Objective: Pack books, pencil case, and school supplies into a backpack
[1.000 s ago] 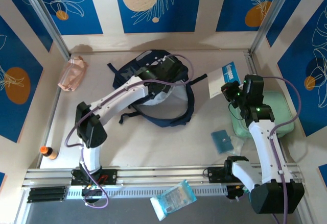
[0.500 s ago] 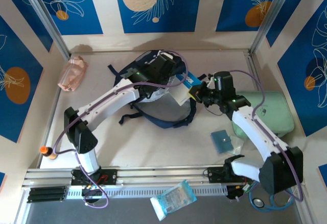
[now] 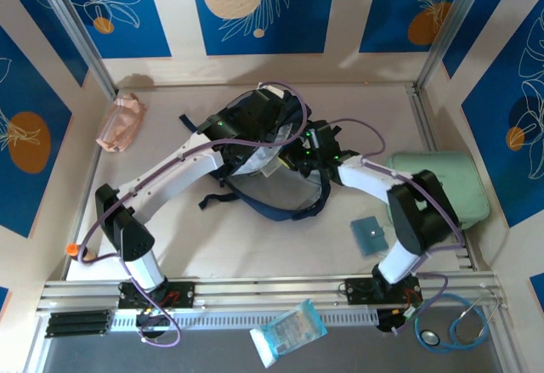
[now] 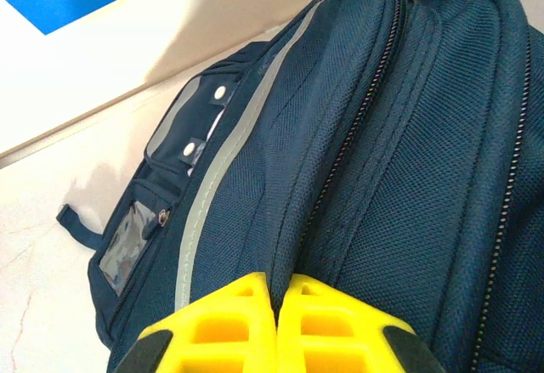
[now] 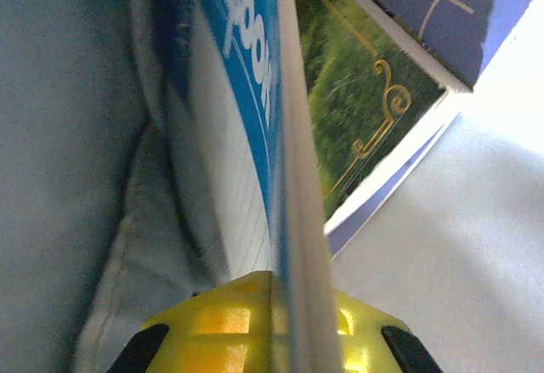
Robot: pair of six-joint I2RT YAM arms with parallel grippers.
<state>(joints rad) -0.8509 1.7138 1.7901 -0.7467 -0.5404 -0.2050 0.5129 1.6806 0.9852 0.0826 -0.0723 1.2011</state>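
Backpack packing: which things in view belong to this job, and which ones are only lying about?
Job: backpack, blue-white book, green book, pink pencil case, teal pad, orange-capped tube.
Lying about: mint-green case, wrapped packet, stethoscope.

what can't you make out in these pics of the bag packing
Top view: the backpack mouth, covered by both arms.
Right wrist view: the blue-white book pinched in the right gripper is edge-on and blurred, its title cut off.
Right wrist view: the green book title, mostly covered by the held one.
Top view: the orange-capped tube, too small for detail.
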